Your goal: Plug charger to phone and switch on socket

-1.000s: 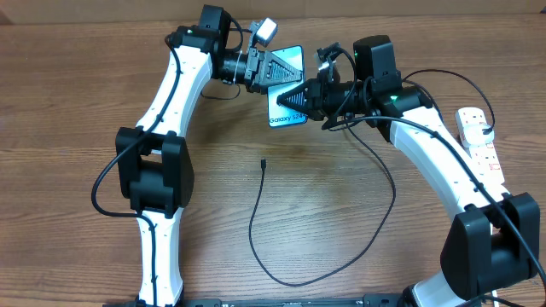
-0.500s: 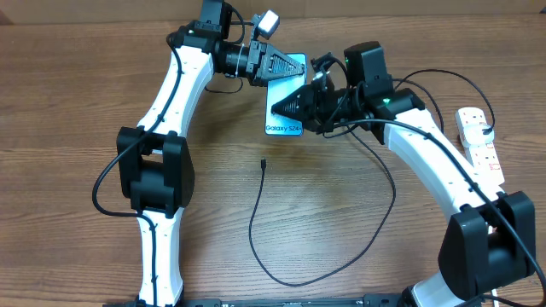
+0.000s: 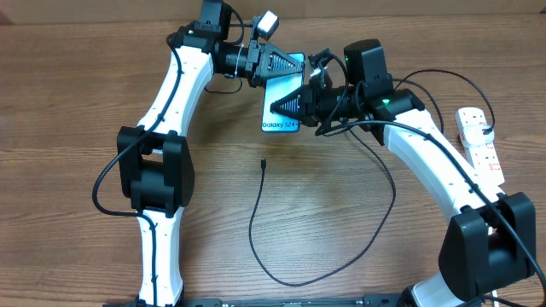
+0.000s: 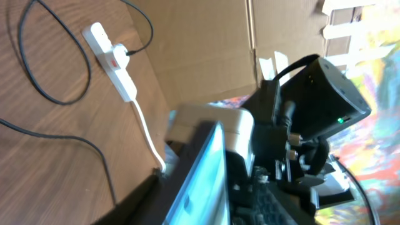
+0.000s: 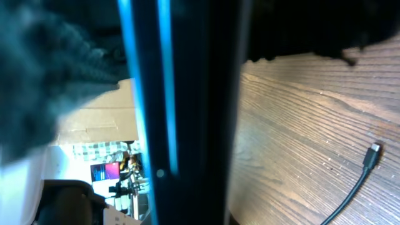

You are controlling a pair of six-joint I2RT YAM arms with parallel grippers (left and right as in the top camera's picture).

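Right gripper (image 3: 275,106) pinched shut on phone (image 3: 281,124), held clear of table (image 3: 51,170), probably to present its port. Left gripper (image 3: 271,65) at other end, grip unclear. Charger connector (image 3: 264,163) lay loose nearby, unplugged.

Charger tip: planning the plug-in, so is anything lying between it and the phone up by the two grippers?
Nothing visible. The charger tip lies free on the table, with only bare wood between it and the near end of the phone. Its cable trails away from the phone, not across the gap.
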